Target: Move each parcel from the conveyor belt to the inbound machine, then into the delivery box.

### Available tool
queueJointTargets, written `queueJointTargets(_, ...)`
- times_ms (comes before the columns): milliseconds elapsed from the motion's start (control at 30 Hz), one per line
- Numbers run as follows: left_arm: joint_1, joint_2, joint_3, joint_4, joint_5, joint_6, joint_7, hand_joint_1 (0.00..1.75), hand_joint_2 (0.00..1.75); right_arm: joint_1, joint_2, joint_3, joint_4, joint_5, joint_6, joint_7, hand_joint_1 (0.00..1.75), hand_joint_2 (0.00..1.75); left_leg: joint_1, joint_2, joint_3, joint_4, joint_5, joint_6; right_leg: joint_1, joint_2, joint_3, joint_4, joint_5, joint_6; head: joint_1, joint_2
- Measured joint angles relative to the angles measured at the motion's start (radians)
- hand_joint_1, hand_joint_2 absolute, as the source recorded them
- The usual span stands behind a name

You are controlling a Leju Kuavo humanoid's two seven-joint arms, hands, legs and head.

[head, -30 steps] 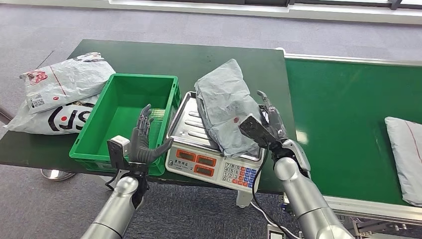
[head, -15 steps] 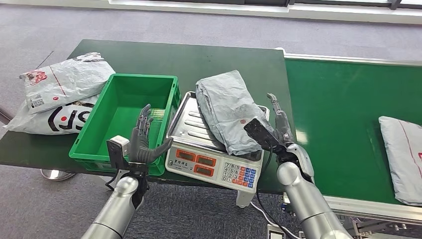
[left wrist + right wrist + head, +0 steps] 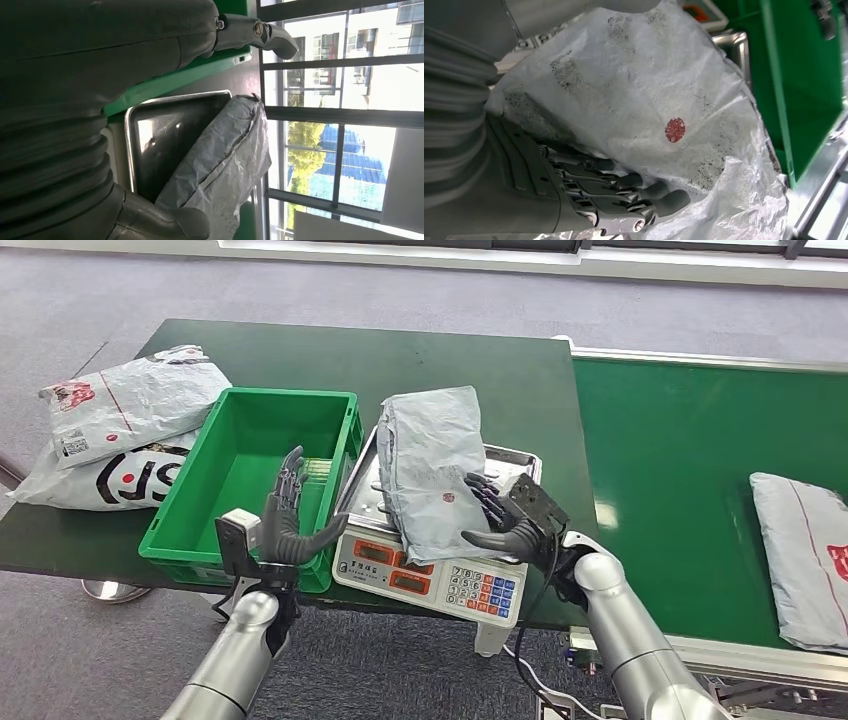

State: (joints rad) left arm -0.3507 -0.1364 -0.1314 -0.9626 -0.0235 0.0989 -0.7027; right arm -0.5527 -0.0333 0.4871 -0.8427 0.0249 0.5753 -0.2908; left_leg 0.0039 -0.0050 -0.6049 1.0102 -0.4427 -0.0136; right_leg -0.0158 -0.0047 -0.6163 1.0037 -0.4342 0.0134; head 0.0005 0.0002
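From my head, the grey parcel lies on the scale beside the green crate, two more bags sit at the table's far left, and another parcel waits on the conveyor belt; my left hand hovers over the crate, fingers spread, holding nothing. My left wrist shows the parcel draped over the scale's steel tray, with windows behind. My right wrist shows my right hand over the parcel's edge, fingers pressed against the plastic near a red dot, though whether they grip it I cannot tell.

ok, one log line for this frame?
stage: weighing | grey parcel on scale tray | right hand fingers against parcel edge | left hand open by green crate
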Motion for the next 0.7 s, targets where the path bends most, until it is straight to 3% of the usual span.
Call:
queueJointTargets(200,-0.032,-0.03,-0.038,-0.027,-0.019,0.021,0.0,0.0,1.75,-0.01,-0.012,0.0,0.037,-0.373,0.184,0.102,0.0,1.75,0.0,0.0,0.0,0.0,0.0,0.0,0.0,0.0,0.0,0.0,0.0,0.0,0.0,0.0)
queueJointTargets(367,-0.056,-0.045,-0.1,-0.06,-0.027,0.072,0.0,0.0,1.75,-0.01,-0.018,0.024,0.038,-0.642,0.24,0.117,0.0,1.75,0.0,0.0,0.0,0.0,0.0,0.0,0.0,0.001,0.0,0.0,0.0,0.0,0.0,0.0)
queueJointTargets(700,-0.068,-0.05,-0.166,-0.104,-0.019,0.111,0.0,0.0,1.75,-0.011,-0.024,0.079,-0.04,-0.685,0.206,0.05,0.0,1.75,0.0,0.0,0.0,0.0,0.0,0.0,0.0,0.001,0.0,0.0,0.0,0.0,0.0,0.0)
